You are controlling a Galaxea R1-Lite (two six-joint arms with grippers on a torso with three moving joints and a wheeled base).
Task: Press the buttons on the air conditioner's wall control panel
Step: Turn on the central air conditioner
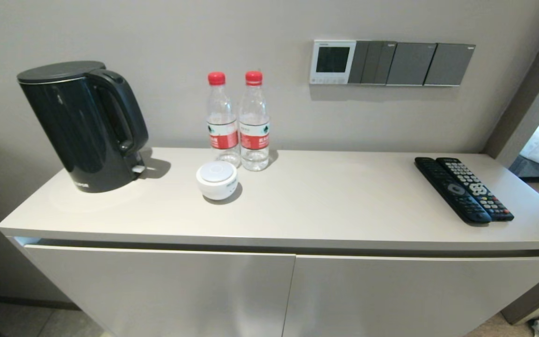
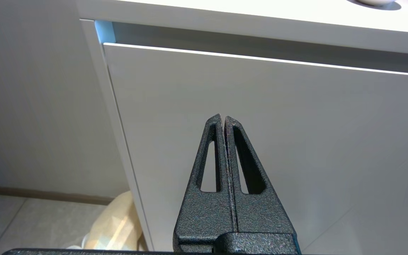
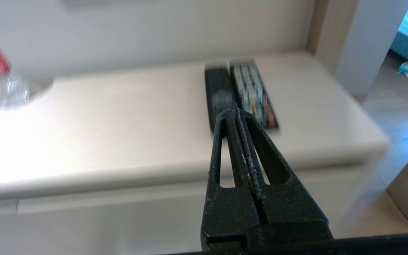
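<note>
The air conditioner's wall control panel (image 1: 332, 62) is a small white-framed square with a dark screen, on the wall above the cabinet's right half. The buttons (image 1: 328, 80) are a row of tiny pale keys along its bottom edge. Neither gripper shows in the head view. My right gripper (image 3: 235, 112) is shut and empty, in front of the cabinet's front edge, pointing toward the remotes. My left gripper (image 2: 223, 118) is shut and empty, low in front of the cabinet's left door. The panel is out of both wrist views.
Dark grey switch plates (image 1: 412, 64) sit right of the panel. On the cabinet top (image 1: 325, 201) stand a black kettle (image 1: 82, 126), two water bottles (image 1: 239, 121), a white round container (image 1: 217, 180) and two black remotes (image 1: 463, 188), also in the right wrist view (image 3: 241, 92). A wall corner (image 1: 531, 93) bounds the right.
</note>
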